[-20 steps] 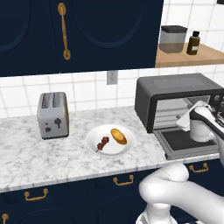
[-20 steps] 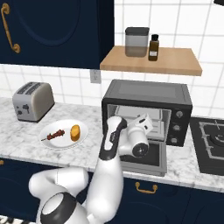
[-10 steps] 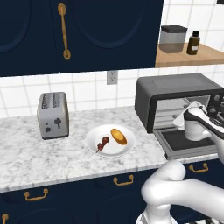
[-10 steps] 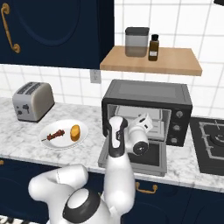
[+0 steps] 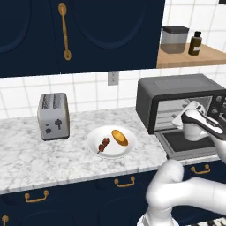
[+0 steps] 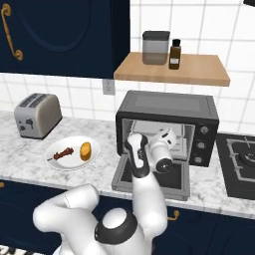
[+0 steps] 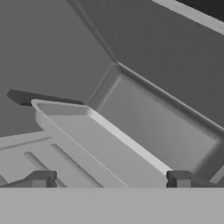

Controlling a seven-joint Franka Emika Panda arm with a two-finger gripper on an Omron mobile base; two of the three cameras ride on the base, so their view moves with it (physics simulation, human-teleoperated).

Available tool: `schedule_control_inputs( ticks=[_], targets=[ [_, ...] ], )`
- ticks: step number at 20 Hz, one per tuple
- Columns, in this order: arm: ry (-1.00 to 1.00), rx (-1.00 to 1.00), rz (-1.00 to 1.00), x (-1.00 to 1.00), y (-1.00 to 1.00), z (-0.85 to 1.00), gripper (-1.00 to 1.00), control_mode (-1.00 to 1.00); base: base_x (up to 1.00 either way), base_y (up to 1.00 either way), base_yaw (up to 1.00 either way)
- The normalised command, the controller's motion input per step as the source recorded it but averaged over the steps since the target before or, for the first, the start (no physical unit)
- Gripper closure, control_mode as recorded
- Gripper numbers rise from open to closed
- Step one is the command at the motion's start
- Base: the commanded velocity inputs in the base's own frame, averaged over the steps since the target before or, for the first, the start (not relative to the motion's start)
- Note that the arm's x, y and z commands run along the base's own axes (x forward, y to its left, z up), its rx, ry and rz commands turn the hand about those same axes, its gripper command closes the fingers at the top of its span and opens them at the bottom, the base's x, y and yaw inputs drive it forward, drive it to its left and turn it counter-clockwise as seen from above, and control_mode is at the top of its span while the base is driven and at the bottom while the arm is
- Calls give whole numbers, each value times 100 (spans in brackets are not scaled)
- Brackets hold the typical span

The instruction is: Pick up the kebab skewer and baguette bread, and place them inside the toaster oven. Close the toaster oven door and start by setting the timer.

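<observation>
Barely begun: door [image 6: 152, 178] dropped open, skewer [image 5: 104, 145] and bread [image 5: 119, 137] on plate [image 5: 95, 140] on counter. Tool [image 7: 109, 178] inside oven [image 6: 169, 107], spread, holding nothing. Loading, closing, timer left.

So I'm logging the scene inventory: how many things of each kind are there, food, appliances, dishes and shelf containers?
Food: 2, kebab skewer and baguette bread
Appliances: 3, toaster oven, silver toaster and stove cooktop
Dishes: 1, white plate
Shelf containers: 2, grey canister and dark bottle
Total: 8
</observation>
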Motion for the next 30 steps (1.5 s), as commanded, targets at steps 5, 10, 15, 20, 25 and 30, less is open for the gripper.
schedule_control_inputs(
  ticks=[5, 10, 15, 20, 25, 30],
  targets=[
    [0, 0, 1, 36, -6, -20, -100, -100, 0, 0, 0],
    [0, -1, 1, 28, -1, -24, -100, -100, 0, 0, 0],
    [-2, -1, 1, 33, -1, -4, -100, -100, 0, 0, 0],
    [-3, -2, 0, 16, 0, -13, -100, -100, 0, 0, 0],
    [0, -1, 0, 1, 0, -11, 100, -100, 0, 0, 0],
    [0, 0, 1, 0, -2, -3, 100, -100, 0, 0, 0]
  ],
)
